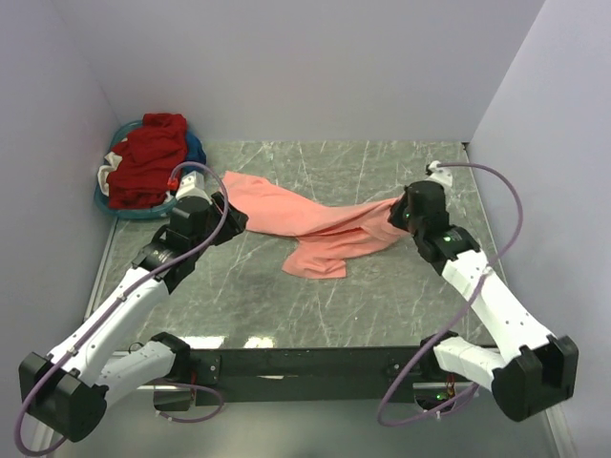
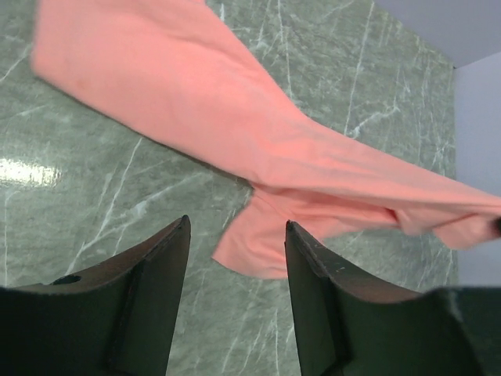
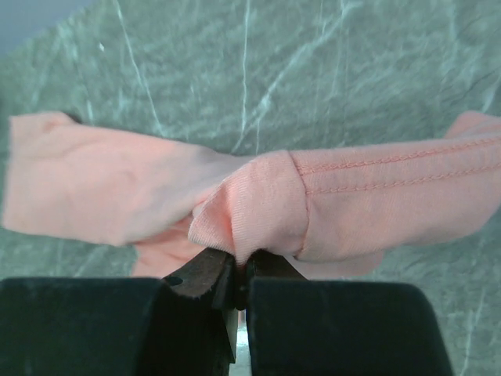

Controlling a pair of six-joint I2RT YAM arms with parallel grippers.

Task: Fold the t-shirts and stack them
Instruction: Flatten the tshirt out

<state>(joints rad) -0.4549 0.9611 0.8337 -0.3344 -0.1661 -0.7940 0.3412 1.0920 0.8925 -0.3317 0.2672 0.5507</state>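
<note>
Green marbled table. Right gripper: jaws closed, pinching a fold of the one salmon-pink t-shirt, which lies strung across mid-table; only this wrist view shows the stitched hem. Left gripper: jaws apart, empty. Far-left corner, overhead view only: one teal basket, one dark red shirt, blue cloth.

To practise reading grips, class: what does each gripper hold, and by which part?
Right gripper: salmon-pink t-shirt, pinched at a bunched fold by its stitched hem. Left gripper: open, holding nothing.
</note>
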